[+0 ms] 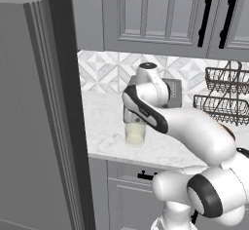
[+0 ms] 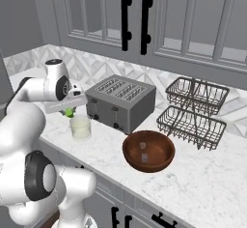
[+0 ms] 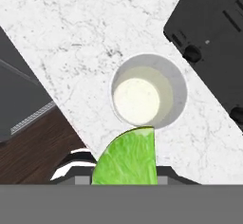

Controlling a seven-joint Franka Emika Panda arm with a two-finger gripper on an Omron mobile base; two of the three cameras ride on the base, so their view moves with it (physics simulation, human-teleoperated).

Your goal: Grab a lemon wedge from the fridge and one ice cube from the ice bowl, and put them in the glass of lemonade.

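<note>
My gripper (image 2: 70, 110) is shut on the lemon wedge (image 2: 69, 111), a small yellow-green slice, and hangs just above the glass of lemonade (image 2: 80, 127). In the hand view the lemon wedge (image 3: 127, 156) sticks up between my fingertips, and its tip reaches the near rim of the glass (image 3: 148, 92), seen from straight above. From the left base view my forearm covers the hand, with the glass (image 1: 135, 132) showing below it on the counter. The brown ice bowl (image 2: 148, 150) with two ice cubes (image 2: 144, 147) sits to the right of the glass. The fridge is out of view.
A grey toaster (image 2: 120, 101) stands right behind the glass, close to my hand. Two wire baskets (image 2: 195, 108) sit at the back right. A tall grey panel (image 1: 29, 126) walls off the counter's left end. The counter's front edge (image 1: 146, 160) runs just before the glass.
</note>
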